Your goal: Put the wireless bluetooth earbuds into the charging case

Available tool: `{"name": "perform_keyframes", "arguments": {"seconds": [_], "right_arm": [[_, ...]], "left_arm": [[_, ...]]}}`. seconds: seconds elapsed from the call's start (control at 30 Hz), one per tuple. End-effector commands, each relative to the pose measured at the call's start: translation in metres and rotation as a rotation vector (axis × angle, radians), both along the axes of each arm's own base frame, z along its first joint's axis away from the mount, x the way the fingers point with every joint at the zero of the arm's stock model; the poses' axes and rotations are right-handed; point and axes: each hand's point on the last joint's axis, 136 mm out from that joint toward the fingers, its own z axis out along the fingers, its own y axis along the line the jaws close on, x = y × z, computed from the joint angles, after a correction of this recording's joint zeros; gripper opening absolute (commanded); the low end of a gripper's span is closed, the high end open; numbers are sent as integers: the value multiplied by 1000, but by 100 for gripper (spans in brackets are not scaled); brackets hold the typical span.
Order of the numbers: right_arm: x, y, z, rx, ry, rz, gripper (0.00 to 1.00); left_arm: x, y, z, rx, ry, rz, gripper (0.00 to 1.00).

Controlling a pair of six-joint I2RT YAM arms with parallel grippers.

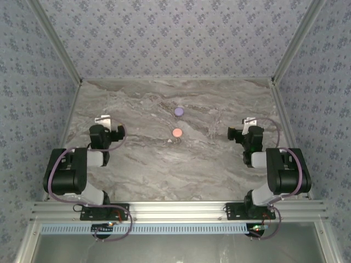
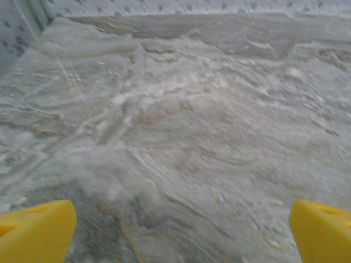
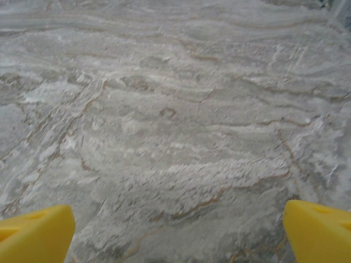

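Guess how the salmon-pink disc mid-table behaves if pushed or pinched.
The salmon-pink disc looks low and flat on the smooth marble table: it probably slides and is unlikely to tip. Its round outline may let it squirt from a pinch. Likely light, given how small it looks.

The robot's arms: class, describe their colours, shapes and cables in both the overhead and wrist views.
The left arm and right arm are built of bulky black rounded links with pale grey sections, on black bases bolted to an aluminium rail. A purplish cable loops along each. The left claw and right claw have bright yellow fingertips.
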Motion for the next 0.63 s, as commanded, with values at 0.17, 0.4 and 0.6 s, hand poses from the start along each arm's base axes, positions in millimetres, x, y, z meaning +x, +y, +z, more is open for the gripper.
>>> {"name": "perform_keyframes", "arguments": {"seconds": [0.17, 0.4, 0.6], "right_arm": [[8, -5, 9, -8, -16, -7, 100], [8, -4, 9, -7, -15, -6, 100], [8, -5, 8, -7, -15, -6, 100]], "left_arm": [[4, 5, 2, -19, 3, 27, 99], [4, 4, 1, -19, 5, 27, 99], [4, 5, 2, -19, 4, 27, 99]]}}
